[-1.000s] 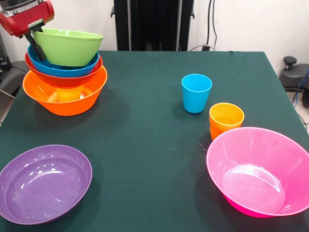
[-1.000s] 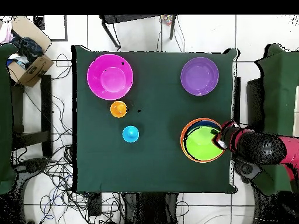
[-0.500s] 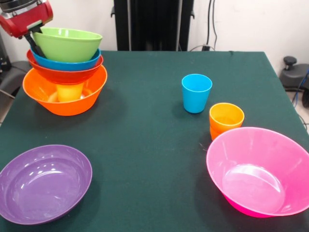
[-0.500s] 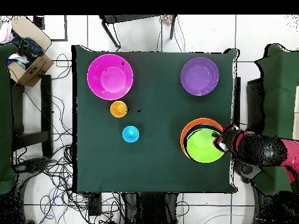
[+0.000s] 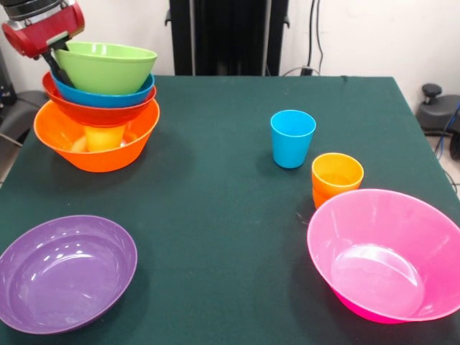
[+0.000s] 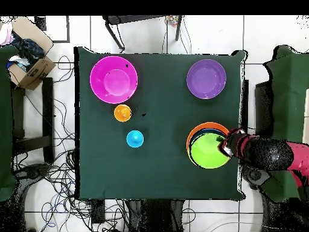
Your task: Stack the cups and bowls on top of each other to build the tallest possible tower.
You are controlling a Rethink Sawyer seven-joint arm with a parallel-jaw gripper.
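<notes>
The tower stands at the table's left in the front view: a big orange bowl (image 5: 97, 152) with a yellow cup (image 5: 104, 136) inside, and above it nested red-orange (image 5: 100, 113), blue (image 5: 100, 97) and green (image 5: 108, 68) bowls. My gripper (image 5: 56, 57) is shut on the green bowl's left rim, one black finger running down its outside. From overhead the gripper (image 6: 228, 144) sits at the green bowl's (image 6: 208, 151) right edge. A blue cup (image 5: 292, 138) and nested orange cups (image 5: 336, 178) stand at centre right. A pink bowl (image 5: 388, 255) and a purple bowl (image 5: 65, 273) sit near the front edge.
The tower is close to the table's left edge in the front view. A chair stands beyond the table's near side, and a cardboard box (image 6: 27, 60) sits on the floor among cables.
The three upper bowls shifted slightly right in the front view. The yellow cup under them now shows clearly.
</notes>
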